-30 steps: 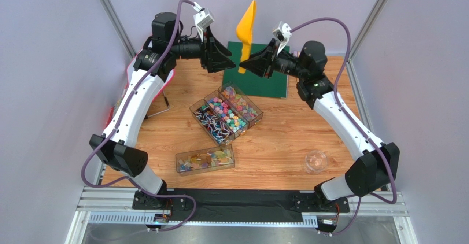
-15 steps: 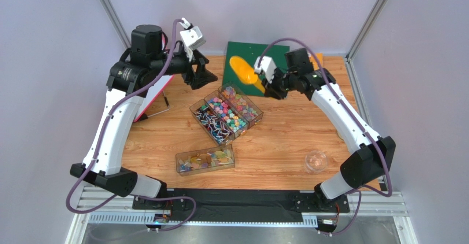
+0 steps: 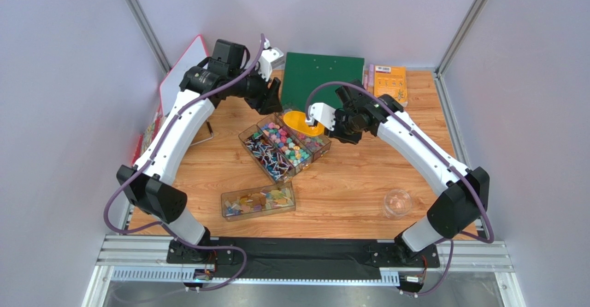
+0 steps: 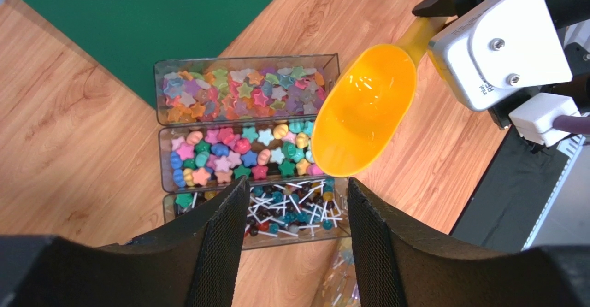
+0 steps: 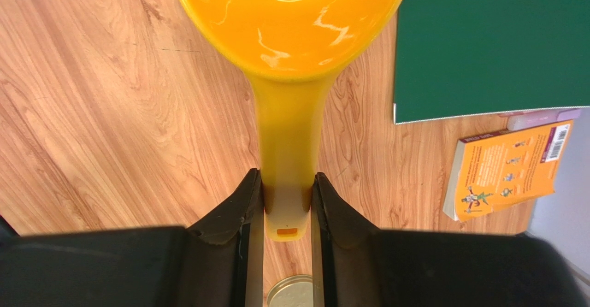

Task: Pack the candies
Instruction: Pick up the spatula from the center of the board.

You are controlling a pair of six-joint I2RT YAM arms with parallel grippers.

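Only the overhead view shows the red-edged board [image 3: 181,63] leaning at the left wall, a second clear box [image 3: 257,200] near the front edge and a clear cup [image 3: 397,203] at the right. The left wrist view also sorts the tray [image 4: 158,92] into three compartments. The candies [image 4: 239,91] fill two of them, flat stars in one and rounder pieces in the middle, with lollipops [image 4: 291,210] in the third.

The left gripper [image 4: 296,189] hangs above the tray, jaws wide, holding nothing. Over the tray's right end sits the scoop [image 4: 356,110], glossy yellow plastic and empty. The right gripper [image 5: 287,186] pinches its handle tight. Only the right wrist view catches a round metal lid [image 5: 294,292] and the print on the orange booklet [image 5: 509,169].

The green mat [image 3: 325,72] leans against the back wall on the wood-grain table [image 3: 360,175], between plain grey walls.
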